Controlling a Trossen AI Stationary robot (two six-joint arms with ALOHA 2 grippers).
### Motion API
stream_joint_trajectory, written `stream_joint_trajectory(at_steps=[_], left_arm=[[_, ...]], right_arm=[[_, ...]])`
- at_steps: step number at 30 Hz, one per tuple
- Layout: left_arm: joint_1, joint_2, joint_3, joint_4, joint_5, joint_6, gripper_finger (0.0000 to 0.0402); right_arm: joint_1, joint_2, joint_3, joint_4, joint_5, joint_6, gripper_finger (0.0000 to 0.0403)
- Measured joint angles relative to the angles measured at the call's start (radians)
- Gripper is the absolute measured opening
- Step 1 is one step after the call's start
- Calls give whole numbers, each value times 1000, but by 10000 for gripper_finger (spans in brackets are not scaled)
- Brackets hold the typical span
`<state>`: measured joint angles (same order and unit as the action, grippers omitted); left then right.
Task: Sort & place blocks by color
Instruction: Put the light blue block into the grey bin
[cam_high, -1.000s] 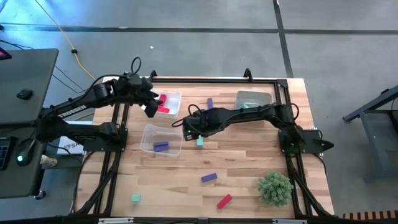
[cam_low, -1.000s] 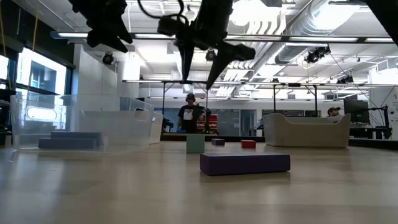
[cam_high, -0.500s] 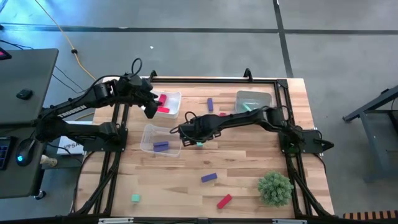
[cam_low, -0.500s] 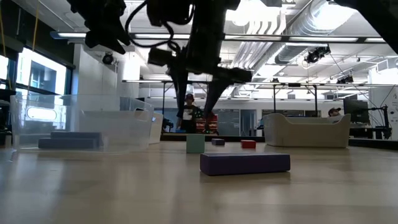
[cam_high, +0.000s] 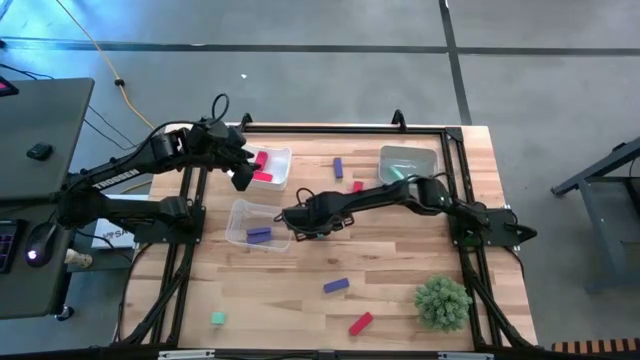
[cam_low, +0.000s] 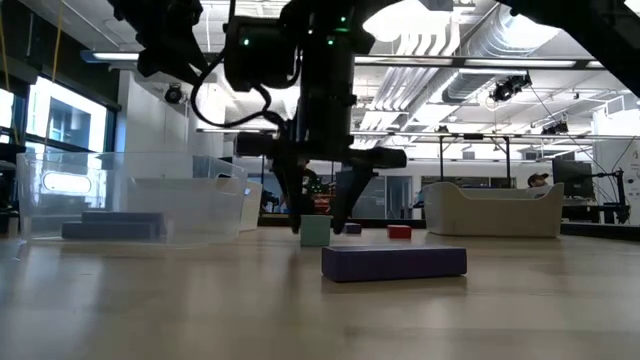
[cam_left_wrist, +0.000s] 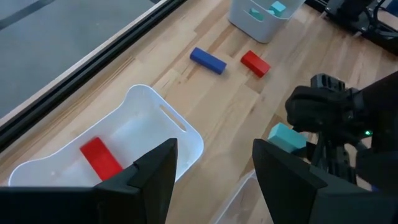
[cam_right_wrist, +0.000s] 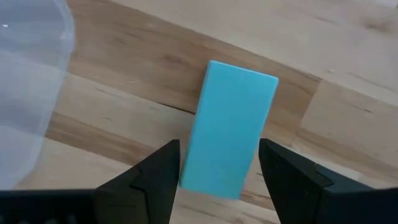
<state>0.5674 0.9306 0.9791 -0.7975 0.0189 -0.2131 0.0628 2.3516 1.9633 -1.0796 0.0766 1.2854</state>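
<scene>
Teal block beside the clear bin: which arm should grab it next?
Right. The right gripper is open and already low over the teal block, one finger on each side. The left gripper hangs open above the white bin holding red blocks, away from it.

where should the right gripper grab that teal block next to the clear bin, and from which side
Across its two long sides, near the middle, coming straight down from above. The teal block lies flat on the table, and its narrow width fits between the fingers of the open right gripper, already straddling it. The clear bin sits close by, so a top approach likely avoids it.
</scene>
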Motion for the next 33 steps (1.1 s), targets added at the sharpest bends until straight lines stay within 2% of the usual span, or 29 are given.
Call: stream_joint_trajectory(at_steps=[4,10,18,23,27,33], left_arm=[[0,0,0,0,0,0,200],[0,0,0,0,0,0,200],[0,0,0,0,0,0,200],[0,0,0,1,0,0,200],[0,0,0,1,0,0,200],[0,0,0,1,-4,0,200]], right_arm=[[0,11,0,0,1,-5,196],[0,12,1,1,5,-56,109],[0,4,1,2,-3,-179,109],[-2,-5,41,-30,31,-285,109],[-4,-5,85,-58,83,-366,109],[-16,-6,193,-210,213,-453,109]])
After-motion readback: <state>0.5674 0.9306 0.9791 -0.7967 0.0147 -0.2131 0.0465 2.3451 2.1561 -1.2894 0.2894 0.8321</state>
